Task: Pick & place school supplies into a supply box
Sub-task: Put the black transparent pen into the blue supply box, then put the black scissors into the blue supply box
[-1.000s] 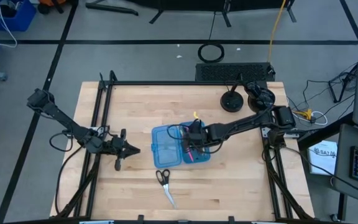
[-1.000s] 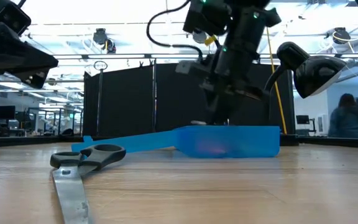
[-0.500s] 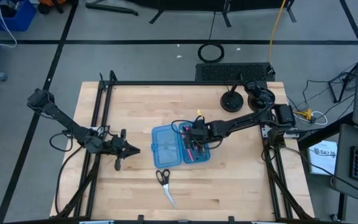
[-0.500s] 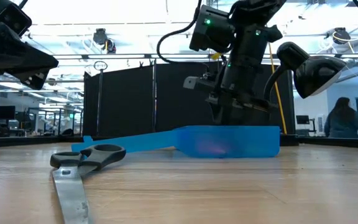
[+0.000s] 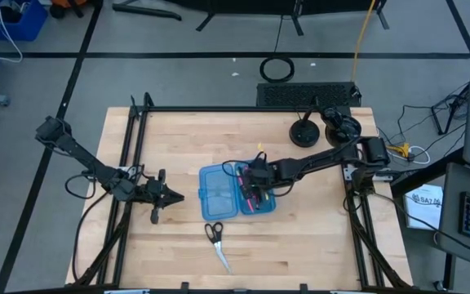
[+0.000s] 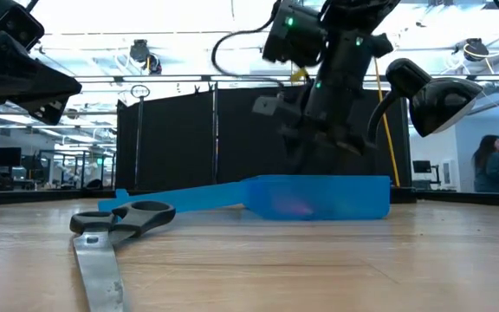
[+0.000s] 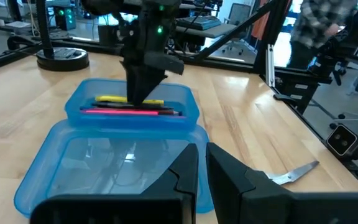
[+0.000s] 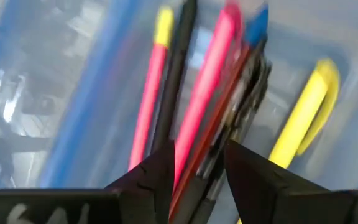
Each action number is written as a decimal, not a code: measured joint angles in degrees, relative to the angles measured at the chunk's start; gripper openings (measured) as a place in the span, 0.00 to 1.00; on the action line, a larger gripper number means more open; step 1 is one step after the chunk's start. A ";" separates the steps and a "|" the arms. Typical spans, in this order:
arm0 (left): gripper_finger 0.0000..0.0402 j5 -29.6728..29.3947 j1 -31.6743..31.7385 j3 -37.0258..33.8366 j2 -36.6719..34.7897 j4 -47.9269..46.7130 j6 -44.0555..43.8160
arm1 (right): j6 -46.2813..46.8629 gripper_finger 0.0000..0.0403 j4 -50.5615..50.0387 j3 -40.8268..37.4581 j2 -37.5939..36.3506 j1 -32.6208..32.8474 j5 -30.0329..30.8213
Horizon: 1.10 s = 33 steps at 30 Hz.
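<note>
With my right end effector spread just above the pens in the supply box, lifting carelessly could drag one out.

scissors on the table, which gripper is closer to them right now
Left, narrowly. The scissors lie just off the blue case. The left gripper waits out to the side; the right gripper hovers over the case's far half.
</note>
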 joint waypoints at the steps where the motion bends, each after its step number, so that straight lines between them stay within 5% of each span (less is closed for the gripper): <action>1: 0.09 -0.03 0.00 0.00 0.02 -0.01 0.00 | -1.37 0.33 0.13 0.00 -0.74 0.02 1.14; 8: 0.09 -0.51 0.00 0.00 0.02 -0.03 0.07 | -14.58 0.32 0.17 0.00 -8.80 0.70 10.92; 17: 0.09 -5.56 0.00 0.00 0.00 3.05 1.91 | -49.80 0.32 2.10 -3.83 -20.03 7.67 20.21; 21: 0.09 -5.80 0.01 0.00 0.39 -0.42 -1.75 | -58.87 0.28 14.26 -12.55 -26.62 10.36 15.52; 26: 0.09 -8.52 0.10 0.00 0.49 1.14 -2.36 | -63.80 0.11 33.88 -28.06 -37.36 11.49 4.34; 29: 0.09 -9.21 0.13 0.00 0.48 2.32 -4.98 | -65.67 0.02 42.28 -37.12 -42.49 11.36 3.39; 33: 0.09 -10.87 0.12 0.00 0.48 2.49 -6.46 | -65.84 0.02 52.13 -46.49 -47.61 9.78 2.55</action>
